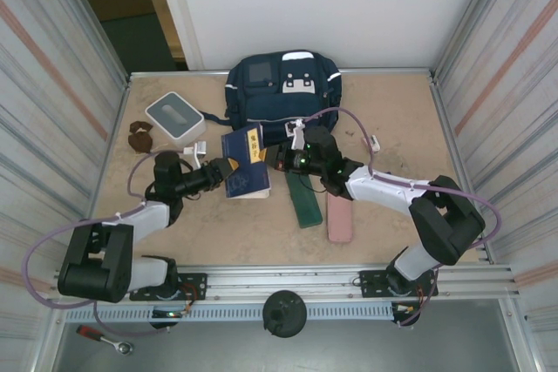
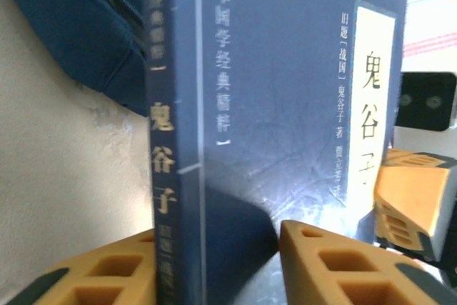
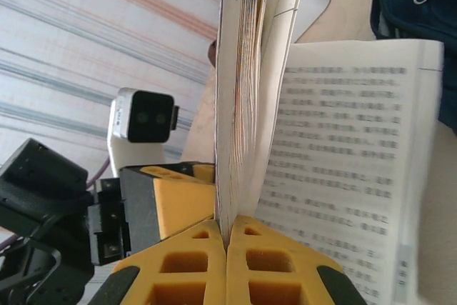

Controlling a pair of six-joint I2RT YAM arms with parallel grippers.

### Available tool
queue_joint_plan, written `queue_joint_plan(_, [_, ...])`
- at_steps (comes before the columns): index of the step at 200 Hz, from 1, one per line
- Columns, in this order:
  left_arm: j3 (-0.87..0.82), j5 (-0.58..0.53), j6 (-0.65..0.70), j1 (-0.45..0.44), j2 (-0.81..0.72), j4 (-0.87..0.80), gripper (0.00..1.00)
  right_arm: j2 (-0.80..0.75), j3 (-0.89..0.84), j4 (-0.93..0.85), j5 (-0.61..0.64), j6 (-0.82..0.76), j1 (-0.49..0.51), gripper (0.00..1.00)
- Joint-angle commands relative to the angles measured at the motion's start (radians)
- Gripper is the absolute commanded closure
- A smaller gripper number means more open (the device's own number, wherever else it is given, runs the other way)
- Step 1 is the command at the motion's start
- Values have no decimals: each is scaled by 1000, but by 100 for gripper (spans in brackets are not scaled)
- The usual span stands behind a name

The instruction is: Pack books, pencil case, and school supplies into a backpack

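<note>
A dark-blue book [image 1: 244,156] with a yellow label strip is held up off the table between both grippers, in front of the navy backpack [image 1: 283,84]. My left gripper [image 1: 223,172] straddles its spine edge: one finger [image 2: 107,269] lies against the spine and the other presses the cover [image 2: 285,105]. From the opposite side my right gripper [image 1: 275,159] is shut on a bundle of its pages [image 3: 243,105], while the other pages [image 3: 343,162] fan open. A dark-green flat case [image 1: 304,199] and a pink one [image 1: 339,217] lie under the right arm; I cannot tell which is the pencil case.
A white-and-grey square box [image 1: 174,119] sits at the back left with small brown items [image 1: 139,135] beside it. Corrugated walls close in the table on both sides. The backpack's fabric [image 2: 78,26] lies just behind the book.
</note>
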Motion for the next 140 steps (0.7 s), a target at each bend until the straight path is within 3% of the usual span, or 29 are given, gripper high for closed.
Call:
queue_joint_plan(1, [38,11,7,-9,-60,-1,72,-1,-6,27,-32,-32,-10,100])
queue_joint_plan(41, [57,-12,-4,-20,-150,-7,96,-1,-4,-18,-31,-51,-35,100])
queue_joint_plan(51, [68,-21,2,-24,-177,-6,100,-11,0,-42,-31,-73,-45,91])
queue_joint_plan(67, [101,-20,-1,-24,-214,0,100,-33,2,-49,-57,-79,-72,64])
queue_joint_plan(86, [144,-11,24,-39,-244,19,100,-65,8,-37,-117,-119,-85,42])
queue_joint_plan(104, [186,6,36,-50,-247,21,100,-78,14,-12,-170,-125,-90,31])
queue_joint_plan(140, [222,45,12,-84,-198,107,100,-70,-25,222,-294,-38,-91,26])
